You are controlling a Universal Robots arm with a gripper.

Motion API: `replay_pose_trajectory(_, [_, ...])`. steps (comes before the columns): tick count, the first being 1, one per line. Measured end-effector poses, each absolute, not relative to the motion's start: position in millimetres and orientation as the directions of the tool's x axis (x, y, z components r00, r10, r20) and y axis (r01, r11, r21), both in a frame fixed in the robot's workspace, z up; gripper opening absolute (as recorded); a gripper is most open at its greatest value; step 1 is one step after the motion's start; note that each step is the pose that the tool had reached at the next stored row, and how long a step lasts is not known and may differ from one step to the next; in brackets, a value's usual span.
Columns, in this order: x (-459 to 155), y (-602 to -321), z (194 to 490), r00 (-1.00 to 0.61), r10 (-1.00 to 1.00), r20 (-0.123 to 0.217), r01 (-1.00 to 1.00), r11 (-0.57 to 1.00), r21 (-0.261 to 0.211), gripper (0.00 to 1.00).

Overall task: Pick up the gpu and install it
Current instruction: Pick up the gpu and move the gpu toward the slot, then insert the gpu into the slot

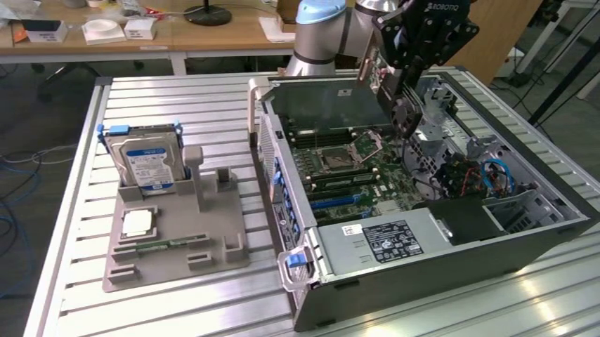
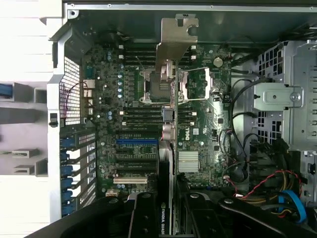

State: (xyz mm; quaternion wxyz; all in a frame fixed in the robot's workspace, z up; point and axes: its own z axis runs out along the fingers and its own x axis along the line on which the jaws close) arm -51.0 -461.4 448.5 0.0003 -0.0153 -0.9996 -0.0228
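Note:
My gripper is shut on the gpu, which hangs on edge over the open computer case, above the far end of the motherboard. In the wrist view the gpu runs edge-on away from my gripper, its silver end bracket farthest from the camera and a label on its black cooler showing between the fingers. The card is lifted clear of the motherboard. The blue and black expansion slots lie just to one side of the card's line.
A silver hard drive with a blue label stands in a grey holder at the exterior view's left, with a narrow green memory stick lying on it. The power supply, cables and drive cage crowd the case.

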Motion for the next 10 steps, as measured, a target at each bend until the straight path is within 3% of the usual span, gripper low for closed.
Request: replay_pose_trajectory(10, [-51.0,-461.4,448.5,-1.000,0.031,0.001,0.031,0.998,0.046,0.26])
